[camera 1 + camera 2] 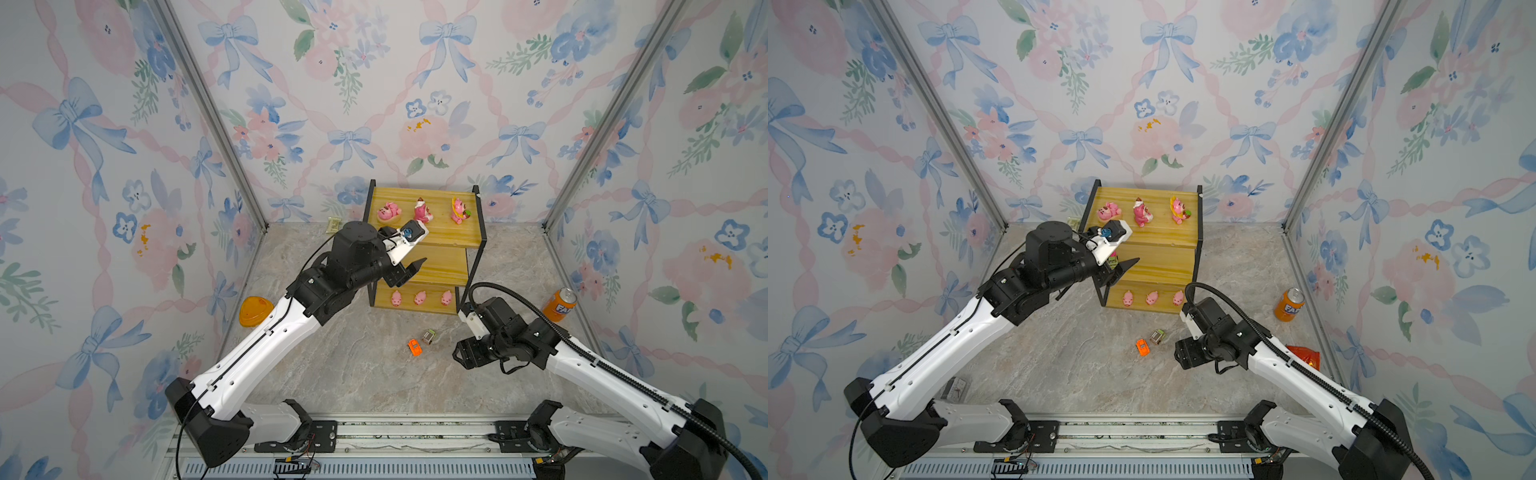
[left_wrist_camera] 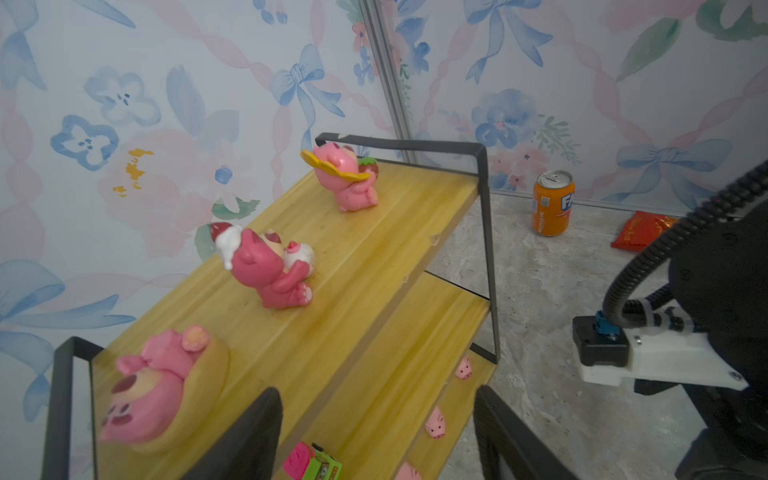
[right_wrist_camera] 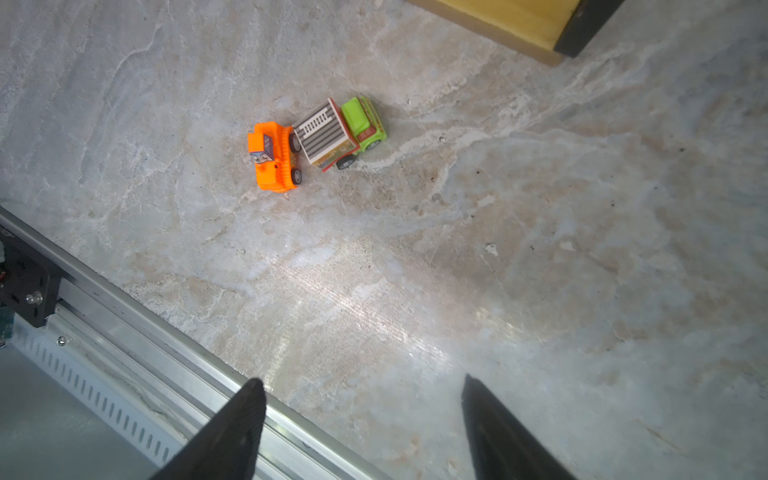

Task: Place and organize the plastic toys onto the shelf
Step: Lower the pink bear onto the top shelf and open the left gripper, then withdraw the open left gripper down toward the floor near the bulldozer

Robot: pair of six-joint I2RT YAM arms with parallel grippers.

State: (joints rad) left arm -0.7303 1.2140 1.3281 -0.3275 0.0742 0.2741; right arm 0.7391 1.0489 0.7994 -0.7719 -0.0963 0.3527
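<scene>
The shelf [image 1: 440,235] has three figurines [image 1: 423,210] on its top board and three pigs [image 1: 420,297] on its bottom board. A pink-green car [image 2: 311,461] sits on the middle board. The left claw [image 2: 374,390] moves high in front of the shelf with its jaws wide apart. The car is well below the jaws and is not gripped.

In front of the shelf, on the surface [image 3: 540,249], the orange car [image 3: 274,160] and the grey-green car [image 3: 340,133] lie touching. The right claw [image 3: 361,380] hovers near them, jaws apart and empty.

These cars look light, hard and slick, and their wheels will probably roll. Pinch one across its body sides, since a nudge may send its neighbour rolling.
</scene>
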